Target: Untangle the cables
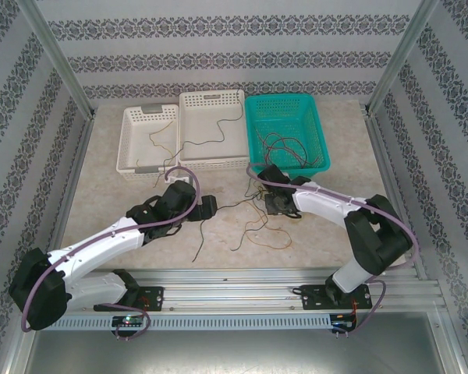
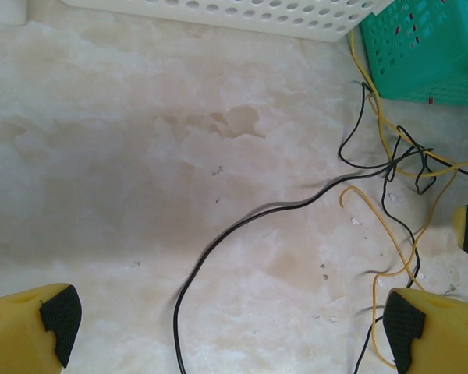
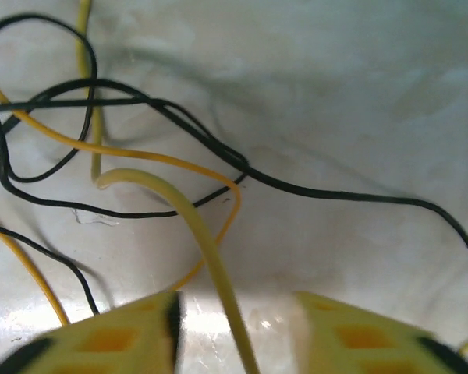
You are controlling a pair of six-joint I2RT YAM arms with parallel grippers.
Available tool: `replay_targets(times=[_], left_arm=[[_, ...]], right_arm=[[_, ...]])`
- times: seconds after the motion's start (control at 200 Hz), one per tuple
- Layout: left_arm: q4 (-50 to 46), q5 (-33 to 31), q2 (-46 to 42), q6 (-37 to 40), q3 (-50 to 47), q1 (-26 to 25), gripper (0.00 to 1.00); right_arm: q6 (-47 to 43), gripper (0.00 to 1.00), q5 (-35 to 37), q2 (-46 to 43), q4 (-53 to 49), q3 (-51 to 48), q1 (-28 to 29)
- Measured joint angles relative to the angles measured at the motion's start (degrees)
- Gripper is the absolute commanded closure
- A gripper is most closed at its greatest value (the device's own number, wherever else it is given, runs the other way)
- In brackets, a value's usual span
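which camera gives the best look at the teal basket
Top external: the whole teal basket is seen from above, open side up, with cables lying inside it. Left wrist catches one corner of it at the top right of the picture.

Left arm point(image 1: 101, 241) stretched forward low; left claw point(image 1: 207, 206) fully spread, pads point(image 2: 60, 312) far apart. Right arm point(image 1: 327, 204) bent back at elbow, reaching left; right claw point(image 1: 274, 204) just right of left claw, fingers point(image 3: 359, 335) partly apart, pointing down.
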Motion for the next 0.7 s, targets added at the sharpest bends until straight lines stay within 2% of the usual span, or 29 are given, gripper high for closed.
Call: replay_targets(times=[0.03,0.14,0.3,0.475,0.699], left_arm=[[0.0,-0.02,-0.04,0.0,-0.11,-0.02,0.0],[0.0,-0.02,-0.48,0.0,-0.83,0.0,0.0],[0.24,0.2,-1.4,0.02,-1.75,0.0,0.0],[5.92,2.95,-3.23,0.04,-4.35,0.0,0.0],[16.41,8.02,-8.44,0.59,-8.94,-0.07,0.0]], right_arm=[[0.07,1.0,-0.17,0.02,0.15,0.0,0.0],[0.0,1.0,-1.09,-2.16,0.2,0.17,0.13],[-0.02,1.0,-4.39,-13.79,-2.67,5.27,2.8],[0.28,1.0,-13.7,-21.49,-3.13,18.58,4.26],[3.48,1.0,-26.51,-21.84,-3.39,25.94,4.92]])
